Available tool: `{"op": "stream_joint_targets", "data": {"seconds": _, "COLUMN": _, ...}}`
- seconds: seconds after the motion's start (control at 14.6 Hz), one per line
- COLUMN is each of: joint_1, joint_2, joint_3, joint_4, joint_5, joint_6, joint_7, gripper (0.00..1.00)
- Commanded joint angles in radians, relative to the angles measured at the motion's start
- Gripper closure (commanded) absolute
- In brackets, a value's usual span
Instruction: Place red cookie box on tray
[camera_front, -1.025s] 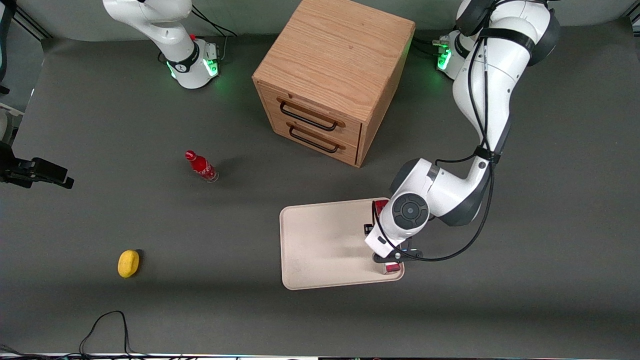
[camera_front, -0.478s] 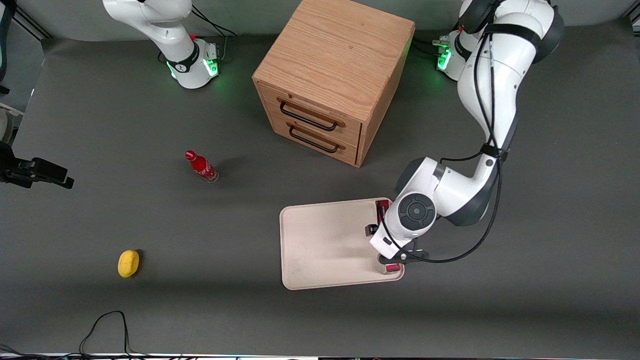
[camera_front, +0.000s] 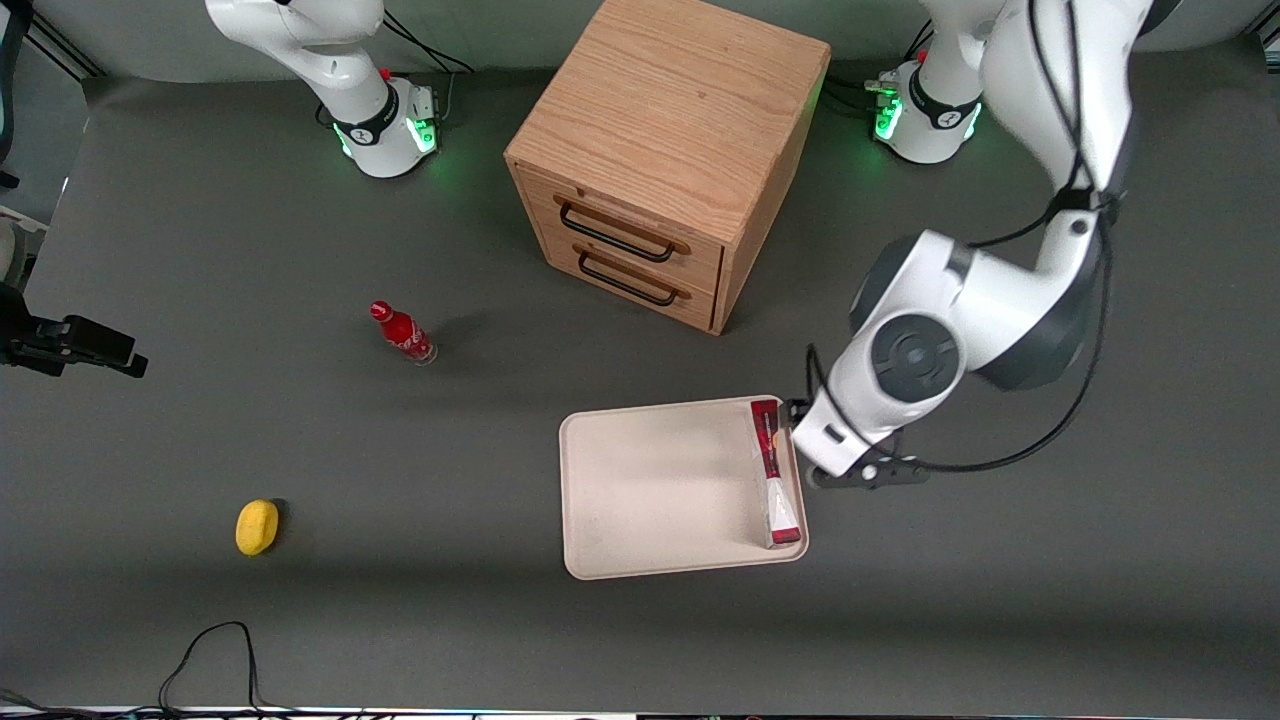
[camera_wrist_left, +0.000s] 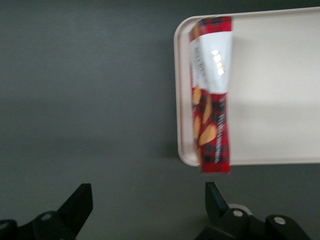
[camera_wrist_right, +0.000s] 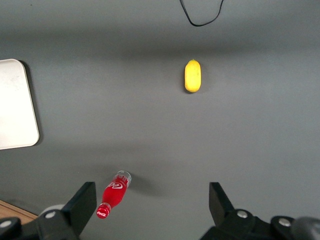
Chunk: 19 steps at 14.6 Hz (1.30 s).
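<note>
On tray (camera_front: 650, 480): red cookie box (camera_front: 774, 472) (lying along the rim at the working arm's end, one end overhanging). Above bare table beside tray: gripper (camera_wrist_left: 149, 202), fingers spread wide, holding nothing.

Released since a second ago: long thin red cookie carton with a grey-white printed side (camera_front: 776, 472) (camera_wrist_left: 212, 95), then clamped under the wrist and mostly hidden, now lying free and fully in view along the edge of the flat cream-white rounded tray (camera_front: 650, 480) (camera_wrist_left: 280, 90) at the working arm's end, one end reaching the rim. Lifted and withdrawn from over the tray: black two-finger gripper (camera_front: 860, 473) (camera_wrist_left: 147, 212), now above bare grey table just beside the tray's rim, nearer to the front camera than before. Fingers (camera_wrist_left: 80, 202) spread wide, nothing between them.
</note>
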Motion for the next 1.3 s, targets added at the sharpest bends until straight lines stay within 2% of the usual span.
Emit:
{"op": "stream_joint_targets", "data": {"seconds": 0.0, "joint_1": 0.022, "joint_2": -0.262, "joint_3": 0.072, "joint_4": -0.272, "joint_5": -0.046, "joint_6": 0.02, "joint_7": 0.083, "gripper": 0.0}}
{"op": "stream_joint_targets", "data": {"seconds": 0.2, "joint_1": 0.019, "joint_2": -0.431, "joint_3": 0.154, "joint_4": -0.392, "joint_5": -0.072, "joint_6": 0.002, "joint_7": 0.178, "gripper": 0.0}}
{"op": "stream_joint_targets", "data": {"seconds": 0.34, "joint_1": 0.018, "joint_2": -0.5, "joint_3": 0.232, "joint_4": -0.411, "joint_5": -0.082, "joint_6": -0.055, "joint_7": 0.259, "gripper": 0.0}}
{"op": "stream_joint_targets", "data": {"seconds": 0.55, "joint_1": 0.015, "joint_2": -0.552, "joint_3": 0.387, "joint_4": -0.388, "joint_5": -0.082, "joint_6": -0.13, "joint_7": 0.436, "gripper": 0.0}}
{"op": "stream_joint_targets", "data": {"seconds": 0.75, "joint_1": 0.016, "joint_2": -0.542, "joint_3": 0.474, "joint_4": -0.31, "joint_5": -0.07, "joint_6": -0.207, "joint_7": 0.467, "gripper": 0.0}}
{"op": "stream_joint_targets", "data": {"seconds": 0.96, "joint_1": 0.039, "joint_2": -0.523, "joint_3": 0.476, "joint_4": -0.256, "joint_5": -0.067, "joint_6": -0.245, "joint_7": 0.468, "gripper": 0.0}}
{"op": "stream_joint_targets", "data": {"seconds": 1.23, "joint_1": 0.136, "joint_2": -0.511, "joint_3": 0.392, "joint_4": -0.245, "joint_5": -0.069, "joint_6": -0.247, "joint_7": 0.467, "gripper": 0.0}}
